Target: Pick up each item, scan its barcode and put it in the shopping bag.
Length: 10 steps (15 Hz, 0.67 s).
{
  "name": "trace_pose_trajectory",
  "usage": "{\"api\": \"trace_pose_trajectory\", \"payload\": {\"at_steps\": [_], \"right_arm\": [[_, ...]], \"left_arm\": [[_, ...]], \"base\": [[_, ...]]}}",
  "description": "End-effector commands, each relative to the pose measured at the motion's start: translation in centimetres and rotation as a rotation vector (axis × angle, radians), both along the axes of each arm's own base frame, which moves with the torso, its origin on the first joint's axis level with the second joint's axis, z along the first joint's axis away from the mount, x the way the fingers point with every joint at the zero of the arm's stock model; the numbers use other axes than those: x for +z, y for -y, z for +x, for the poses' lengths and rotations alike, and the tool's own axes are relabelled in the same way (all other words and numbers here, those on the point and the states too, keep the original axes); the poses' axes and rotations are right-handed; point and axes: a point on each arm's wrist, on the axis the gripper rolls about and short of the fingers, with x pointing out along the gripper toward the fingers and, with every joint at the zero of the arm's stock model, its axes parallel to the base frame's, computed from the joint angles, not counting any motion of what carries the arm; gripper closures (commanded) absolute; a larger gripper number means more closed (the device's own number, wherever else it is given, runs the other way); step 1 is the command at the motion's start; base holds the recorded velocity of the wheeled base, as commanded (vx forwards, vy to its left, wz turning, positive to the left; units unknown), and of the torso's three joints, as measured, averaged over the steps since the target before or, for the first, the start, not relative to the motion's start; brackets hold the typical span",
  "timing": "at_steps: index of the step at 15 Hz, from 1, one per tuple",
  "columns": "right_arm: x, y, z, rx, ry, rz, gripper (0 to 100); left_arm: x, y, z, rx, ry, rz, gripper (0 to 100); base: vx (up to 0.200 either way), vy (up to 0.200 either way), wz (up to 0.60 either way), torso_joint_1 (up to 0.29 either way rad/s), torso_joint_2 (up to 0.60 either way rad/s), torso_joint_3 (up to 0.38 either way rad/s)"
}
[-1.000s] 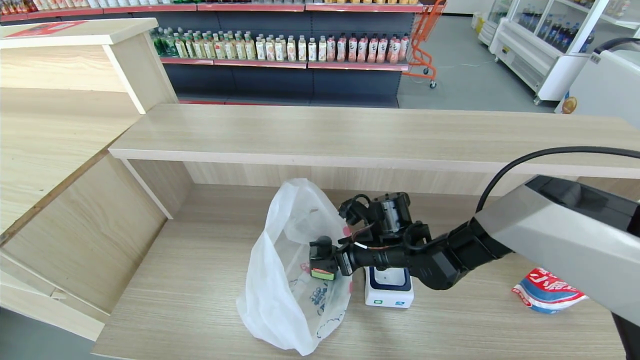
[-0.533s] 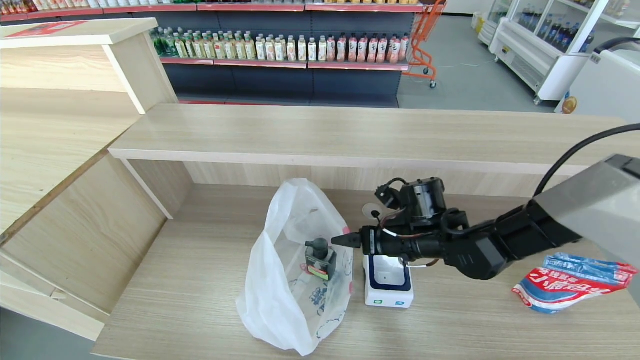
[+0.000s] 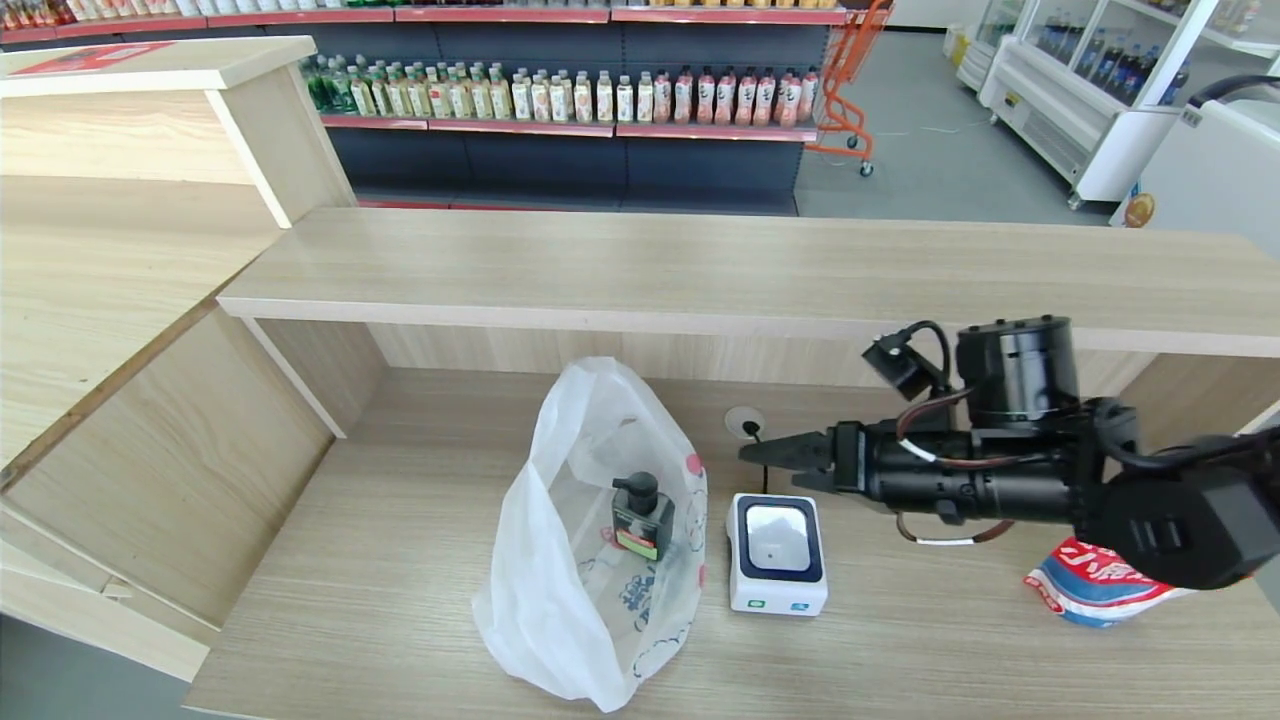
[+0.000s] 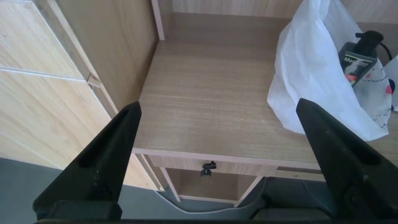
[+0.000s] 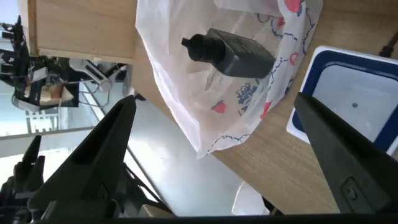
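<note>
With your right gripper (image 3: 775,455) apart and empty, a low swing to the lower-right snack pouch (image 3: 1085,592) risks knocking the scanner (image 3: 777,555).

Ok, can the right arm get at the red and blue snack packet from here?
Probably yes: the right gripper is open and empty, and the snack packet lies uncovered on the counter. It sits under the arm's own elbow, though, so the arm must fold back first.
</note>
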Motion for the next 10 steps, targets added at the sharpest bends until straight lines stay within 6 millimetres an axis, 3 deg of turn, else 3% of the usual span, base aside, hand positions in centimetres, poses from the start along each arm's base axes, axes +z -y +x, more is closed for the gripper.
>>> {"api": "trace_pose_trajectory", "payload": {"at_steps": [1, 2, 5, 10], "right_arm": [[3.1, 4.0, -4.1, -0.083, 0.057, 0.047, 0], [5.5, 6.7, -7.0, -0.154, 0.105, 0.058, 0], [10.1, 9.0, -10.0, -0.217, 0.273, 0.061, 0], [11.0, 10.8, -11.7, -0.288, 0.307, 0.005, 0]], "left_arm": [[0.0, 0.0, 0.0, 0.000, -0.002, 0.000, 0], [0.0, 0.0, 0.0, 0.000, -0.002, 0.000, 0], [0.0, 0.0, 0.0, 0.000, -0.002, 0.000, 0], [0.0, 0.0, 0.0, 0.000, -0.002, 0.000, 0]], "base": [[0.000, 0.000, 0.00, 0.000, 0.00, 0.000], [0.000, 0.000, 0.00, 0.000, 0.00, 0.000], [0.000, 0.000, 0.00, 0.000, 0.00, 0.000], [0.000, 0.000, 0.00, 0.000, 0.00, 0.000]]}}
